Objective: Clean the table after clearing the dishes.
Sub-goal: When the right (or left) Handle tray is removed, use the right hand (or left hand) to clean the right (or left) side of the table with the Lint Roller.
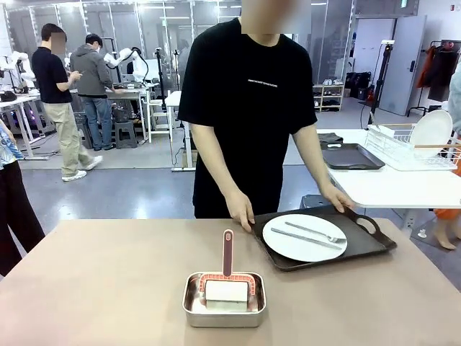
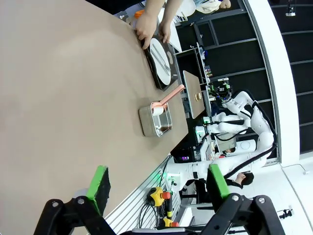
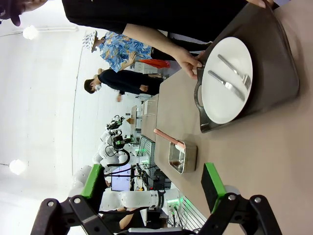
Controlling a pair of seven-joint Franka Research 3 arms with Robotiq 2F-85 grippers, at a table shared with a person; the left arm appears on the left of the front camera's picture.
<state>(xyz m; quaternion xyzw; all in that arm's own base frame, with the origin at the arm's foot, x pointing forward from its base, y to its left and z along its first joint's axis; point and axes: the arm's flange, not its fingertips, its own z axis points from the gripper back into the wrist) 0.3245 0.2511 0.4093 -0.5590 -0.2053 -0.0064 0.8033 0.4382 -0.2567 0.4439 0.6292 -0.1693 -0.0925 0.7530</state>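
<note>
A round white plate (image 1: 304, 237) with a metal knife and fork lies on a dark handled tray (image 1: 371, 246) at the right of the beige-brown table (image 1: 94, 288). The person's two hands (image 1: 240, 210) grip the tray's ends. The wrist views show the same plate (image 2: 161, 54) (image 3: 226, 81) and tray (image 3: 274, 58) too. My left gripper (image 2: 155, 183) hangs open above the table's near edge with nothing between its green pads. Well short of the tray, my right gripper (image 3: 154, 181) is also open and holds nothing.
A small steel pan (image 1: 224, 299) holding a white sponge and a pink-handled tool (image 1: 227, 252) sits at the table's front middle. Behind on the right, a white table (image 1: 403, 189) carries a dark tray (image 1: 351, 156) and a wire rack (image 1: 418, 148) with a plate.
</note>
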